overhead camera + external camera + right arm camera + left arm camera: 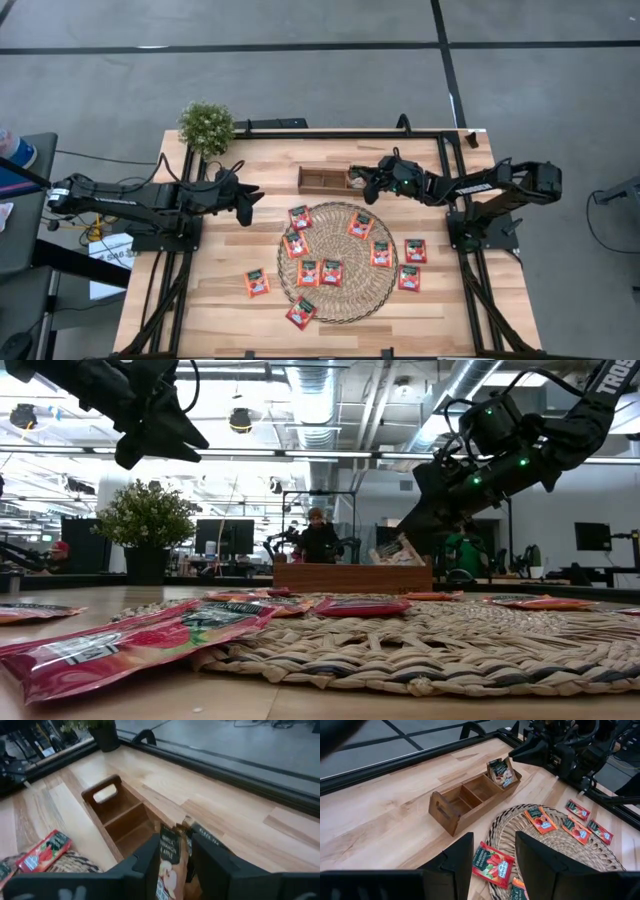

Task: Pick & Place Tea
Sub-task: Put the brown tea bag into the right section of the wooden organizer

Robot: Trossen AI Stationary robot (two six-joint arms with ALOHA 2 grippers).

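Several red-orange tea sachets (331, 272) lie flat on the round straw mat (350, 300), and others lie on the table beside it (257, 283). Two pale tea sachets (500, 770) stand on edge in the right-end compartment of the wooden tray (322, 179), leaning on its wall. My right gripper (175, 847) is open over that compartment, slanting down, with the front pale sachet (169, 865) between its fingers. My left gripper (243, 200) hangs open above the table, left of the mat. My right gripper has one finger on each side of the front pale sachet's upper part (170, 845), coming from the table's right and slanting down. I cannot tell whether the fingers touch it. The sachet stands upright with its lower end in the tray.
A potted plant (207, 126) stands at the table's far left corner. The tray's other two compartments (117, 812) hold nothing. Black frame rails (460, 210) run along the table's sides. Bare wood lies at the near left (200, 310).
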